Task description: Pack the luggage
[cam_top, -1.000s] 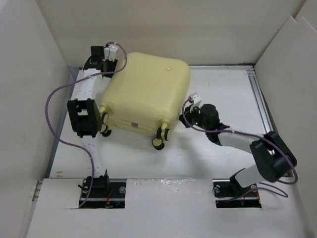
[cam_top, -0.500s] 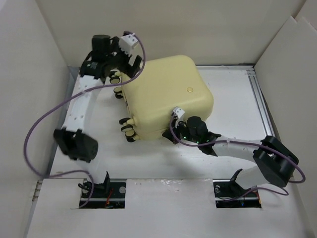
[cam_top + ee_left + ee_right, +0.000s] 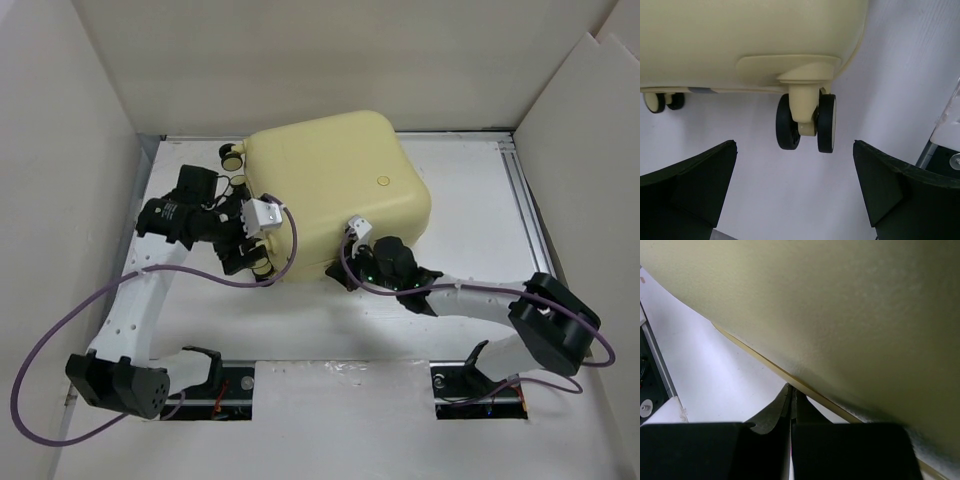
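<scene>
Pale-yellow luggage (image 3: 335,190) lies shut and flat on the white table (image 3: 480,200). The right gripper (image 3: 791,395), fingers pressed together, noses its near seam (image 3: 755,357). The left gripper (image 3: 243,240), spread wide, faces its wheels (image 3: 807,122). Best to wedge the tips along that seam and brace the wheel end against sliding.

Two robot arms, left arm (image 3: 135,310) and right arm (image 3: 470,298): white links, chunky black joints, a looping purple cable (image 3: 60,322) on each. White plug (image 3: 265,213) at the wrist. Black wedge-shaped fingers (image 3: 695,185). Possibly tiny green wrist lights.
</scene>
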`<state>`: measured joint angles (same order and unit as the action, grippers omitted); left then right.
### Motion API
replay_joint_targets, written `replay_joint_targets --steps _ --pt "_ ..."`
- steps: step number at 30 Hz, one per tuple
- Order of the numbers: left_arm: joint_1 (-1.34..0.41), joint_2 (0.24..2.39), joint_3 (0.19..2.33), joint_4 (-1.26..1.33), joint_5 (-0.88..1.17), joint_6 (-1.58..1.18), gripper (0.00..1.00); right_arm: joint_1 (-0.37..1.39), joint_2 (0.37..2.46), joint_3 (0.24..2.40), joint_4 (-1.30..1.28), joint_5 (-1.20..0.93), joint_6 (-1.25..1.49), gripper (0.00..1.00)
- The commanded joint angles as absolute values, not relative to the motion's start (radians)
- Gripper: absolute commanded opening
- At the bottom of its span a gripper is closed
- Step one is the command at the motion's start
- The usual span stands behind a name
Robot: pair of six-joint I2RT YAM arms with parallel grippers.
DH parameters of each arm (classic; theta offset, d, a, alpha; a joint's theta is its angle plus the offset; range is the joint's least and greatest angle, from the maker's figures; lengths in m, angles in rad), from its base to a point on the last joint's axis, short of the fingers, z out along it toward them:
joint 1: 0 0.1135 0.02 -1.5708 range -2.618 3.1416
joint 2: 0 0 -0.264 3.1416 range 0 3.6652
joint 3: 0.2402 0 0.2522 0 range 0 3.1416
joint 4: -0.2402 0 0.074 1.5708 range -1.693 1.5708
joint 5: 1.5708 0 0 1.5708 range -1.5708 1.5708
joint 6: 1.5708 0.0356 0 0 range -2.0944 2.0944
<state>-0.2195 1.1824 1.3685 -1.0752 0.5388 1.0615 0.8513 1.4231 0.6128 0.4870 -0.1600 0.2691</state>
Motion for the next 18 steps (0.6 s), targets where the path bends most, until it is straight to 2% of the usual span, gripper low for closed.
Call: replay_joint_targets --steps 1,5,8,14,16,18 --pt "-0.233 1.173 1.287 -0.995 0.474 1.030 1.00 0.854 1.440 0.672 0.598 -0.094 0.298 0.00" --pt "-0.233 1.163 1.192 -0.832 0.485 0.918 1.00 0.865 1.450 0.672 0.598 -0.063 0.316 0.00" --pt "-0.233 1.175 1.180 -0.854 0.560 0.946 1.00 0.865 1.441 0.672 0.598 -0.051 0.316 0.00" --pt "-0.242 1.223 1.069 -0.784 0.523 0.894 0.99 0.865 1.431 0.681 0.534 0.028 0.350 0.00" --pt "-0.242 1.244 1.060 -0.758 0.503 0.875 0.88 0.874 1.431 0.681 0.508 0.058 0.359 0.00" --pt "-0.242 1.262 1.060 -0.747 0.493 0.832 0.66 0.874 1.422 0.690 0.442 0.084 0.370 0.00"
